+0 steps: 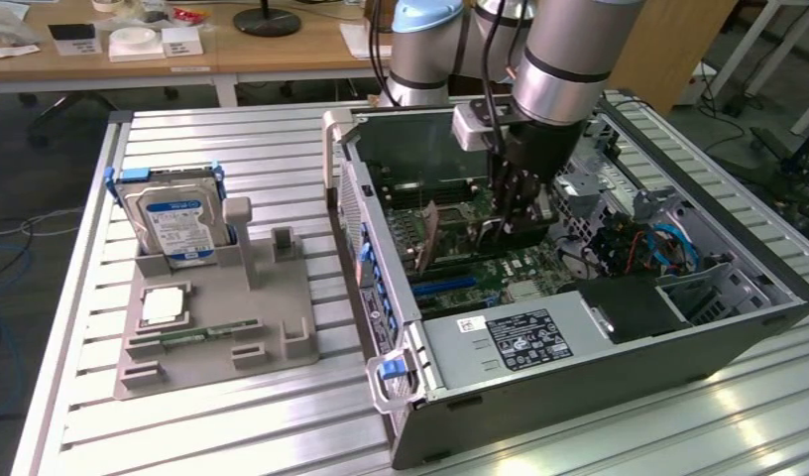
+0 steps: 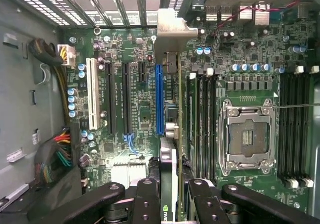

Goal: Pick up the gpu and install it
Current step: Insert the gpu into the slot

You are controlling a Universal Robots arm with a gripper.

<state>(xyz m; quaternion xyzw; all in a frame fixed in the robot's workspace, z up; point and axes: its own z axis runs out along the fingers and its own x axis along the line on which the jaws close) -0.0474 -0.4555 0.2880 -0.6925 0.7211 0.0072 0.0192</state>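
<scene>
Two fingers of the tool pinch the gpu on edge inside the computer case, over the motherboard. The card sits just beside the blue slot; pressed down off-line, it could jam. Farther back, its bracket might snag the rear wall.

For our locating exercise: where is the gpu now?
The gripper holds the gpu edge-on inside the computer case on the exterior view's right, over the motherboard, beside the long blue slot.
</scene>
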